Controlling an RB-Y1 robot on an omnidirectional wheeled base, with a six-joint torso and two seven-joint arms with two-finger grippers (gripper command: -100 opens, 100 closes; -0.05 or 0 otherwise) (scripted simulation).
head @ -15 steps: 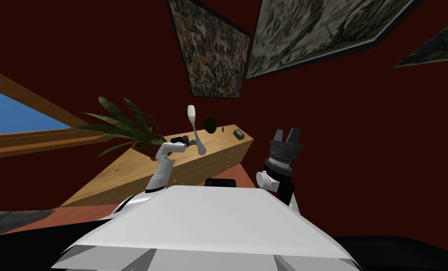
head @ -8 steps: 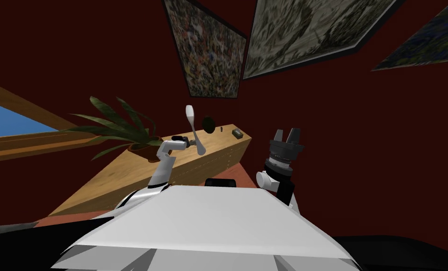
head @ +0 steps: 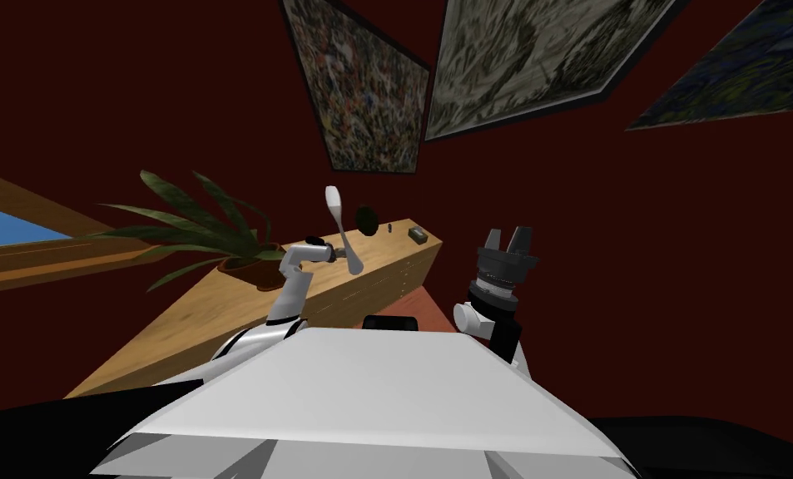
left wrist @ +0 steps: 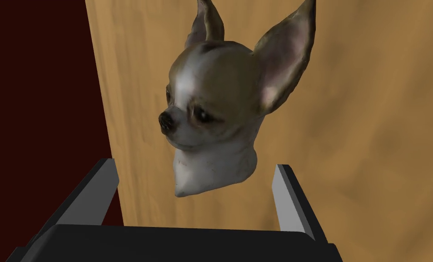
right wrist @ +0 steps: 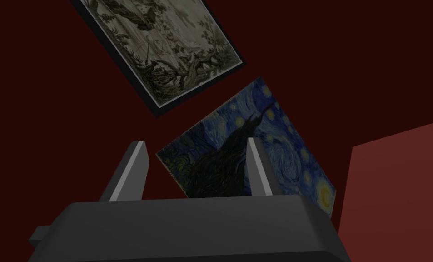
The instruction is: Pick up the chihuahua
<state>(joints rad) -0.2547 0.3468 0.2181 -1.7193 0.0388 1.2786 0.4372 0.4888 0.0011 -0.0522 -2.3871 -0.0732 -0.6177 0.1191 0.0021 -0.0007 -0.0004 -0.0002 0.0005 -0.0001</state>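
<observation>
**Near the chest:** the right tool (head: 507, 234) is raised to the right of the wooden surface (head: 178, 324). Its wrist view shows the two fingers parted with nothing between them.

**On the surface:** the left arm reaches across the wood. Its wrist view looks onto the left tool (left wrist: 195, 164), spread wide. The chihuahua (left wrist: 215, 113), a white-and-tan dog's head with tall ears, rests on the wood. Its neck lies between the fingers (left wrist: 287, 195) with a gap on each side, and neither finger touches it. The same view puts the bust near a straight edge of the wood, with dark red beyond.

**From the head:**
- A potted plant (head: 236, 258) stands just beside the left arm, on the window side.
- A slim white ornament (head: 344, 234) stands just past the left tool.
- A dark round object (head: 367, 219), a small dark upright piece (head: 391, 227) and a small box (head: 418, 235) follow toward the far end, well apart from that tool.

**The room:** the surface runs along a dark red wall (head: 178, 100), with drawer fronts (head: 386, 279) facing the red floor (head: 432, 303). A window (head: 3, 233) shows blue at left. Three framed paintings (head: 361, 91) hang above.
</observation>
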